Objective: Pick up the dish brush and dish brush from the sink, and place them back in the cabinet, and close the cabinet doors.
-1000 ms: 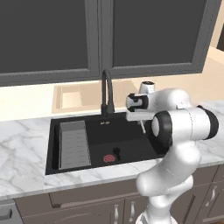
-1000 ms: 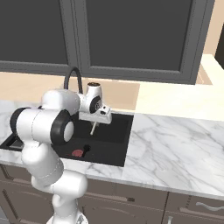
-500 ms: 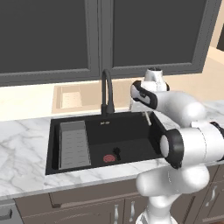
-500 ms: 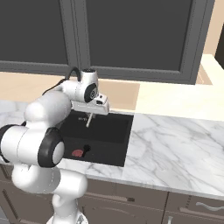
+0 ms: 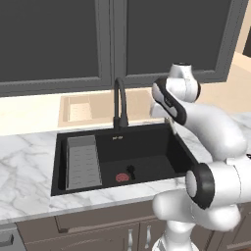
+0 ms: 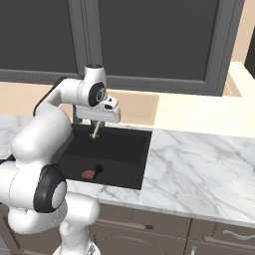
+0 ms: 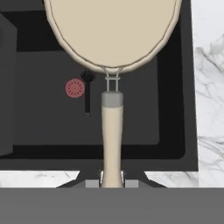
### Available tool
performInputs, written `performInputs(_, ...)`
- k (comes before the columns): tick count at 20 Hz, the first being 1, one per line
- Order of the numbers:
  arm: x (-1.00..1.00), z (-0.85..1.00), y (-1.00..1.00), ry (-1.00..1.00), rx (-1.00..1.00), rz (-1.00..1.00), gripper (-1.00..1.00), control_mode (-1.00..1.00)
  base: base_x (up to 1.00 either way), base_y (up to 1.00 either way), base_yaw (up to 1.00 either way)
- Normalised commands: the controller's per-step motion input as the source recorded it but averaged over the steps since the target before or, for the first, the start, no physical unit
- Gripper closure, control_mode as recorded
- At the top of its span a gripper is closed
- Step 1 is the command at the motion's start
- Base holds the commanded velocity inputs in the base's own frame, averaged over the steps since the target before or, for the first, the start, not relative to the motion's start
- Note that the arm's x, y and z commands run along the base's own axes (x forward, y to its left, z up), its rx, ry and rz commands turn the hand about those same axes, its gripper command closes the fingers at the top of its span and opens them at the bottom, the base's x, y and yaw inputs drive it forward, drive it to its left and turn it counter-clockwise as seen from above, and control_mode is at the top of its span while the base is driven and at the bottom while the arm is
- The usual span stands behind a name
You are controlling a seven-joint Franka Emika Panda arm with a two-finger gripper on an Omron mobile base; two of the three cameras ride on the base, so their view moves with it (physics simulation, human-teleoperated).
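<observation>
The gripper (image 6: 97, 123) is clamped on the cream brush (image 7: 113, 52) and has been raised, at frame centre, above the sink (image 5: 162, 162). The black brush (image 7: 87, 89) remains beside the drain; the cabinet is next.

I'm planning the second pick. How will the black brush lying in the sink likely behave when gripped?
The small black brush with the bristly round head looks light and stiff. It lies flat on the black sink's floor beside the red drain disc, so its thin handle may slide or spin if nudged off-centre.
</observation>
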Motion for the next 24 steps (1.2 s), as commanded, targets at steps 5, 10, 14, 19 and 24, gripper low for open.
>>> performInputs(5,-0.52,0.44,0.0,0.0,0.0,0.0,1.0,-1.0,0.0,0.0,0.0)
performInputs(10,-0.45,0.28,0.0,0.0,0.0,0.02,1.0,-1.0,0.0,0.0,0.0)
performInputs(14,-0.35,0.27,0.0,0.0,0.0,0.02,1.0,-1.0,0.0,0.0,0.0)
performInputs(19,-0.27,0.28,0.0,0.0,0.0,0.0,1.0,-1.0,0.0,0.0,0.0)
performInputs(24,-0.28,0.31,0.0,0.0,0.0,0.0,1.0,-1.0,0.0,0.0,0.0)
